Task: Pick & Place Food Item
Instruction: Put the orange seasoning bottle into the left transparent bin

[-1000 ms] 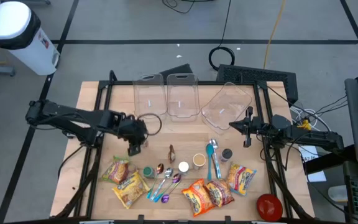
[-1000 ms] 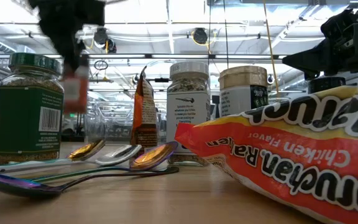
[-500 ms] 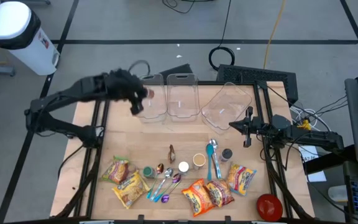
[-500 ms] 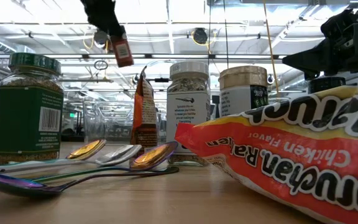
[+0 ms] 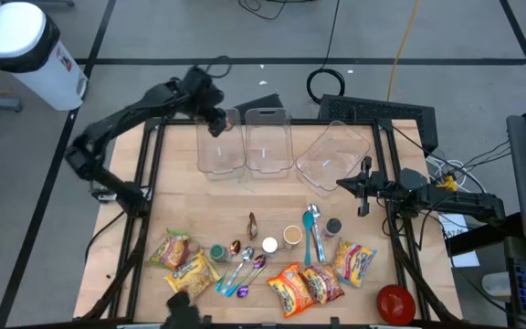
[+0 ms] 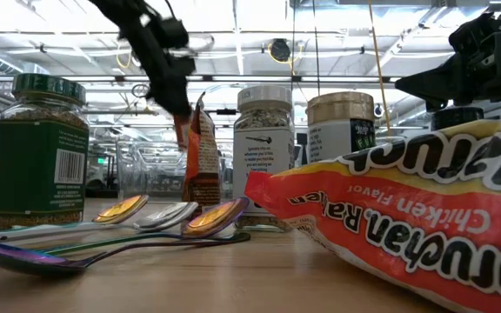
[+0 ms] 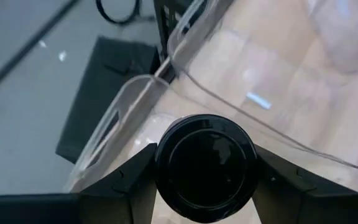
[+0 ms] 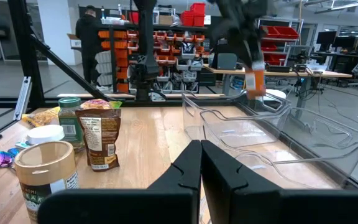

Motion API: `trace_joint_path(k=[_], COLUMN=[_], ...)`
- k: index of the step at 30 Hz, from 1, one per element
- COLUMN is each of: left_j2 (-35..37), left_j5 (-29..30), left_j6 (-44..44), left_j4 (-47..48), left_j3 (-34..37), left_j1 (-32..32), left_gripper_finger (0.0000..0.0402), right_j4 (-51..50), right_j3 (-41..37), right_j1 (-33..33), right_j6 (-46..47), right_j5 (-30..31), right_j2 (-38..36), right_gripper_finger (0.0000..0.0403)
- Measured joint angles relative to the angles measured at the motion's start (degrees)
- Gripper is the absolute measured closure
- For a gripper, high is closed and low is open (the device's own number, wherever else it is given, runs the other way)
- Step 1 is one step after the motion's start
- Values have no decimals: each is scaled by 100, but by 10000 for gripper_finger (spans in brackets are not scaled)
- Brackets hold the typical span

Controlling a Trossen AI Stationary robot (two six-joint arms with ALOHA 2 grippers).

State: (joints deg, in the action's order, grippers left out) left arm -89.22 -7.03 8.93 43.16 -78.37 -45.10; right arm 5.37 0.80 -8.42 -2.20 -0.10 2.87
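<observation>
My left gripper [image 5: 219, 119] holds a small spice jar [image 6: 181, 129] with a black lid [image 7: 205, 167] and an orange-red label. It hangs in the air over the far rim of the leftmost of three clear containers [image 5: 219, 148] at the table's far edge. From the right wrist view the jar [image 8: 254, 79] shows above the clear containers. My right gripper [image 5: 341, 185] is shut and waits level at the table's right side, touching nothing. My left gripper pinches the jar between its two fingers [image 7: 129, 180], one on either side of its body just below the black lid [image 7: 166, 155]. The fingers slant down from above. The jar is lifted clear, lid end toward the wrist and its base lower, above the container.
Near the front lie ramen packets [image 5: 304, 285], snack bags [image 5: 183, 260], several spoons [image 5: 243, 270], small jars [image 5: 290, 236] and a red bowl [image 5: 394, 303]. A keyboard [image 5: 377, 111] lies beyond the right edge. The left container and the tilted right one [image 5: 333, 151] flank the middle container.
My left gripper has carried the jar from the table's left middle up and toward the far edge, then right over the leftmost clear container, rolling as it went. The jar stays in its hold, clear of the table. The right arm has kept still.
</observation>
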Motion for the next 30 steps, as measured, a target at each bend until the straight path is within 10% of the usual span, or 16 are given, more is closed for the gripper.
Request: trace_joint_path(k=[30], left_j2=[-1738], left_j5=[370], left_j6=[-189], left_j4=[-1009], left_j3=[-1], left_j1=[-50], left_gripper_finger=[143], right_j4=[0], right_j3=[-1], right_j1=[-1], right_j6=[-2], right_j5=[2], right_j2=[-2], right_gripper_finger=[403])
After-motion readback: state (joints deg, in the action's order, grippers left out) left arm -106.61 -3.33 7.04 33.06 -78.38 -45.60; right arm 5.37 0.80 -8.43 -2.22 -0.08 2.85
